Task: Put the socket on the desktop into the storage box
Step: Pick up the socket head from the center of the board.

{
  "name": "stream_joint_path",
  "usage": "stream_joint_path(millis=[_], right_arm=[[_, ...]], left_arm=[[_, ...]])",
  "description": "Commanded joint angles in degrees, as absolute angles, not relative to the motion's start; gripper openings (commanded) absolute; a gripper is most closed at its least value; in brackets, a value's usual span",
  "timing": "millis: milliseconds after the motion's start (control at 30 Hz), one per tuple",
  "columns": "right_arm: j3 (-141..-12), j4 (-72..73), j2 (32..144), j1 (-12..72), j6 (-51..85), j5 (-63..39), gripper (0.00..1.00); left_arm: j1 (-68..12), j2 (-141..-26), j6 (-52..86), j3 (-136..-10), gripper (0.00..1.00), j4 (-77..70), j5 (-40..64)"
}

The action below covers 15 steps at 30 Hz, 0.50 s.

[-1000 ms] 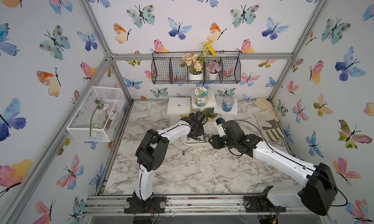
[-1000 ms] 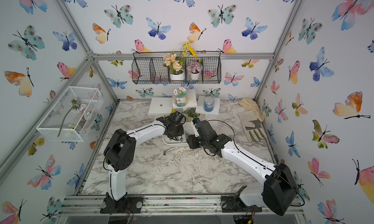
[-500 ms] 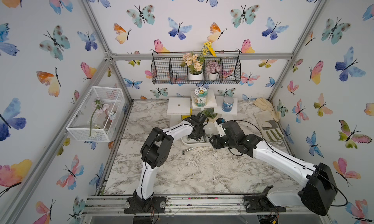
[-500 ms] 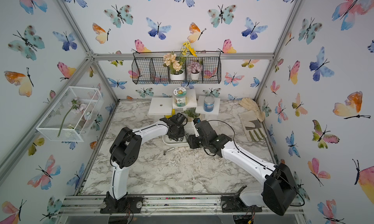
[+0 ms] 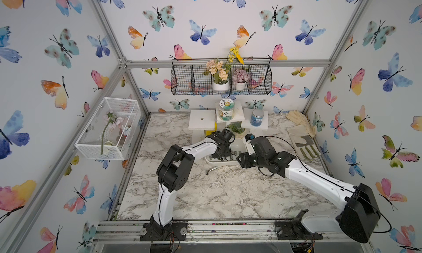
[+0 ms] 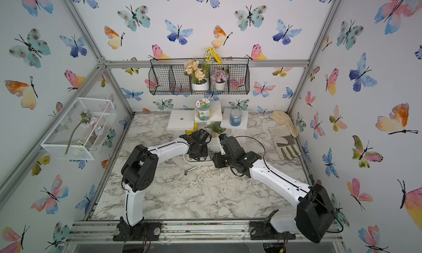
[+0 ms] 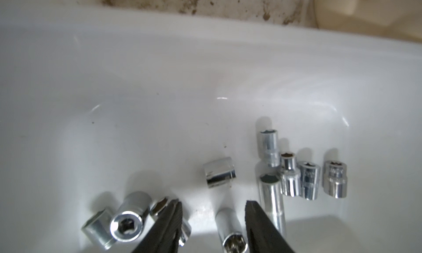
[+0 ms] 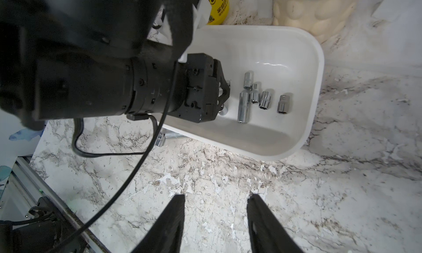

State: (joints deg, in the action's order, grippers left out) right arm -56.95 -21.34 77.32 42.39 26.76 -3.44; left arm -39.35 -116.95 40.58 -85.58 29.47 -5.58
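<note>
Now a long socket [image 7: 231, 229] lies on its side on the floor of the storage box [image 8: 319, 57], between the 2 black fingers of the left gripper [image 7: 212, 202], whose jaws stand apart, wider than the socket, so nothing is clamped. Near it on the white floor rest a short socket [image 7: 219, 175] lying alone, a cluster of 3 sockets [image 7: 126, 221] with 1 partly hidden behind a finger, and a group of 5 sockets [image 8: 265, 98] crowded together. Outside, 2 loose sockets [image 5: 213, 169] lie on the desktop [image 5: 217, 194], just beside the box's near rim and close to each other. In both top views the left arm reaches across from the front rail and points its wrist down into the box. The right gripper [image 8: 215, 197] hovers over bare marble near the box's near rim, its jaws parted with nothing between them. Behind the box stand a yellow bottle [image 8: 218, 9] and a cream dimpled pot [image 8: 315, 14] with a green plant. Farther back, small white stands carry a labelled jar [image 5: 226, 111] and a blue tin [image 5: 257, 117]. A pair of work gloves [image 5: 299, 135] lies along the desktop's right edge, a black wire basket [image 5: 182, 80] with potted flowers hangs on the back wall, and a white wire-mesh cage [image 5: 98, 150] hangs on the left wall.
</note>
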Motion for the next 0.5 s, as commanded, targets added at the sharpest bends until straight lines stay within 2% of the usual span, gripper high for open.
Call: stream_joint_path(millis=[0,467], right_arm=[[-58.1,-21.0,78.8,42.2,25.4,-4.4,0.50],[-62.7,-21.1,84.9,42.6,21.0,-10.7,0.51]], left_arm=[[-40.0,-110.5,41.2,-82.9,0.52,30.0,-7.8],[-40.7,-94.1,44.4,-68.0,0.59,29.9,-11.1]])
